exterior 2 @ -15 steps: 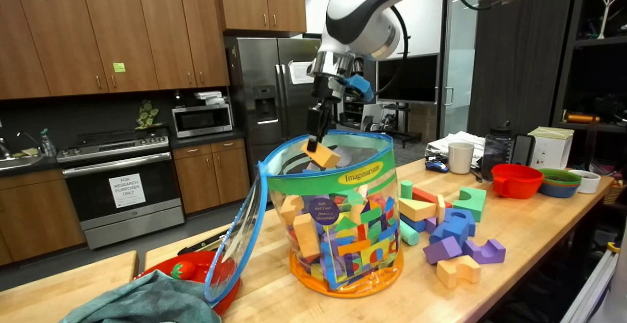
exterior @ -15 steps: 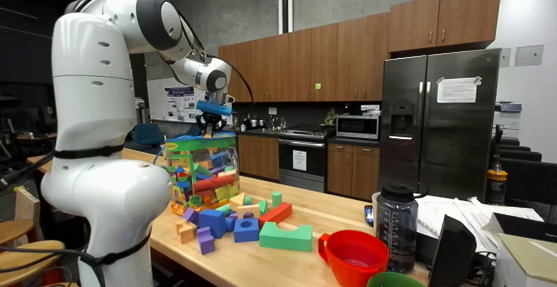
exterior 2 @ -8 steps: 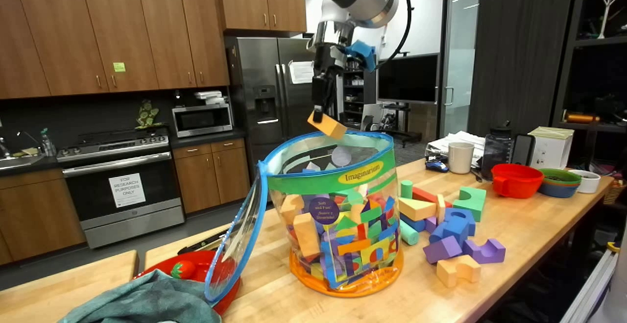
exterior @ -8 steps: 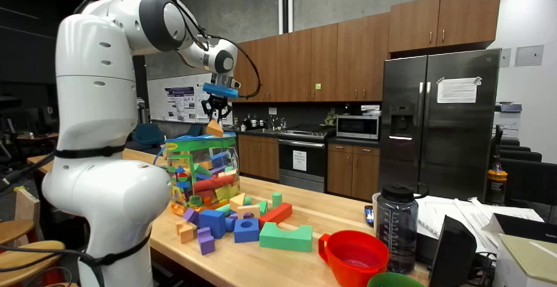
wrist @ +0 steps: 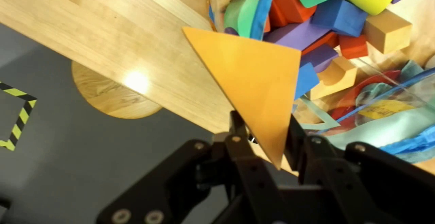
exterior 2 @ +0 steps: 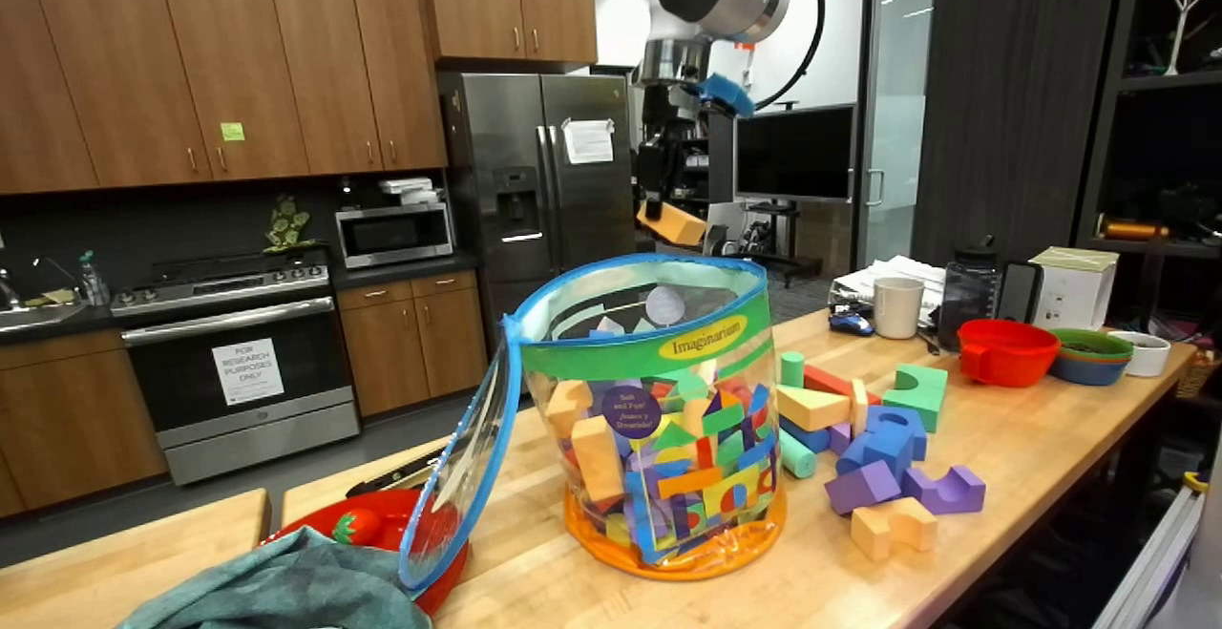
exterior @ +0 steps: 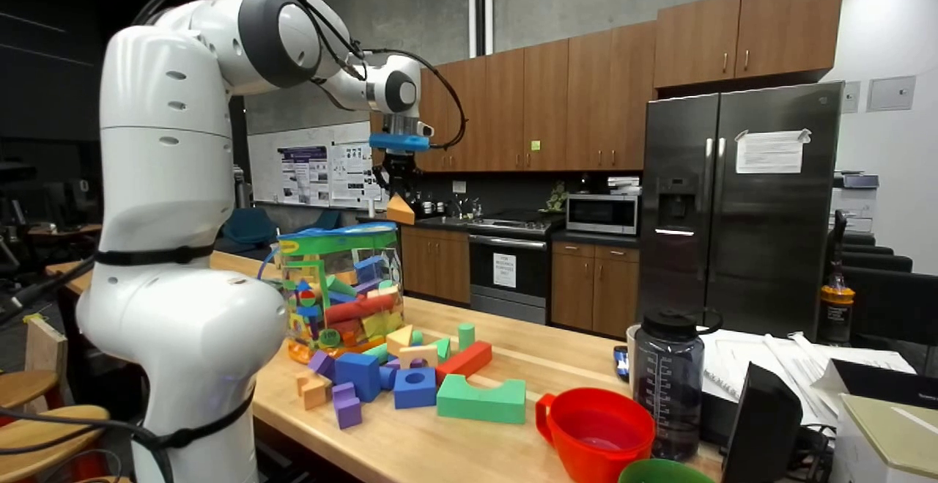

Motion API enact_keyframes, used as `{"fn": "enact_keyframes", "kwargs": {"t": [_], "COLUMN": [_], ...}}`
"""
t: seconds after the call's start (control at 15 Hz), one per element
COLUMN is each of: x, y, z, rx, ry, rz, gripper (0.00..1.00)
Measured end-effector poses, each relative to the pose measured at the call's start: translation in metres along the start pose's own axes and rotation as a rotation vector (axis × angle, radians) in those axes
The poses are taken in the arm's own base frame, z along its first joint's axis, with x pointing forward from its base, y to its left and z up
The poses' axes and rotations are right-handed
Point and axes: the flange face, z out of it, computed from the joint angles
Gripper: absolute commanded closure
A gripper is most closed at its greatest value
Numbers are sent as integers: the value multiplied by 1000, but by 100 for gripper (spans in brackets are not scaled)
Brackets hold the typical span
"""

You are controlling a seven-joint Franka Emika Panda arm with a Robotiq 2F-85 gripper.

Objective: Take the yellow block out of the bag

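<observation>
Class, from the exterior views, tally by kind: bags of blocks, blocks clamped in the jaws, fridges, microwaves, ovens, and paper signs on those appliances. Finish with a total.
Bag: 1
Block clamped in the jaws: 1
Fridge: 1
Microwave: 1
Oven: 1
Fridge sign and oven sign: 2
Total: 7

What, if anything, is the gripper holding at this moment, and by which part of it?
The gripper holds a yellow-orange triangular block near one of its pointed corners; the wider part sticks out beyond the grip.
</observation>
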Motion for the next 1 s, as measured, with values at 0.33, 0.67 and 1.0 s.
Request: {"fn": "enact_keyframes", "kwargs": {"t": [0.33,0.67,1.0], "x": [-20,-58,-102], "y": [46,90,104], "z": [-8,1,52], "rx": [-33,-81,-142], "ry": [1,-3,65], "rz": [151,311,414], "gripper": [93,93,93]}}
